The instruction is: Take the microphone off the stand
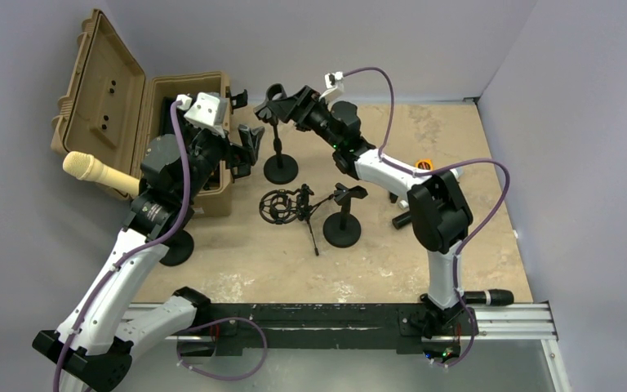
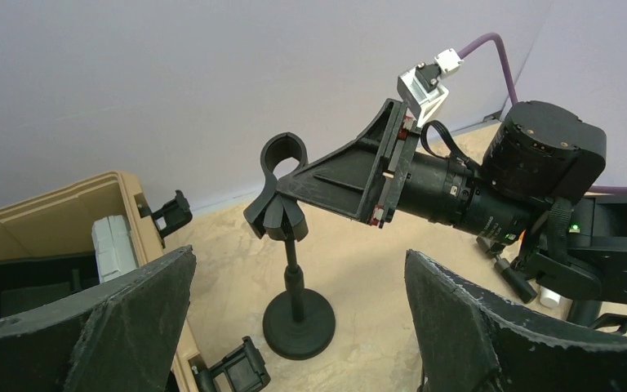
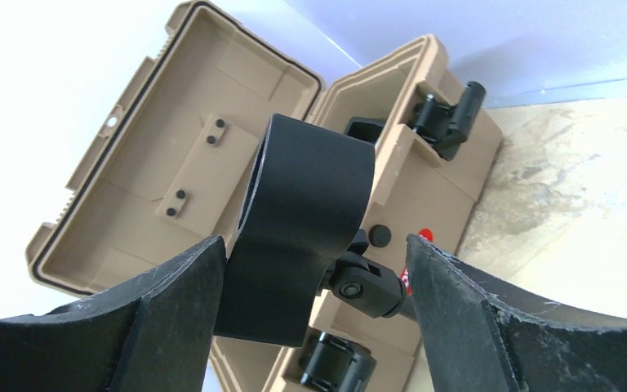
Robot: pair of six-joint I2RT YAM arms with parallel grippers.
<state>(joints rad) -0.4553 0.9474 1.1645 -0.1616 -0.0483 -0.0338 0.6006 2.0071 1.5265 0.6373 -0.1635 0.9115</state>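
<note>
A beige microphone (image 1: 98,171) sticks out to the left of my left arm, above a round black stand base (image 1: 177,247); the arm hides how it is mounted. My left gripper (image 1: 249,151) is open and empty beside the tan case, facing a black desk stand (image 2: 298,322) in its wrist view (image 2: 298,257). My right gripper (image 1: 282,104) is open around that stand's empty clip (image 3: 302,229), which sits between the fingers in the right wrist view (image 3: 314,243) against the left finger. The clip also shows in the left wrist view (image 2: 282,159).
An open tan case (image 1: 106,90) stands at the back left. A shock mount on a small tripod (image 1: 282,204) and another empty stand (image 1: 343,229) are mid-table. A black microphone (image 1: 486,296) lies by the right arm's base. Walls close in at the back and right.
</note>
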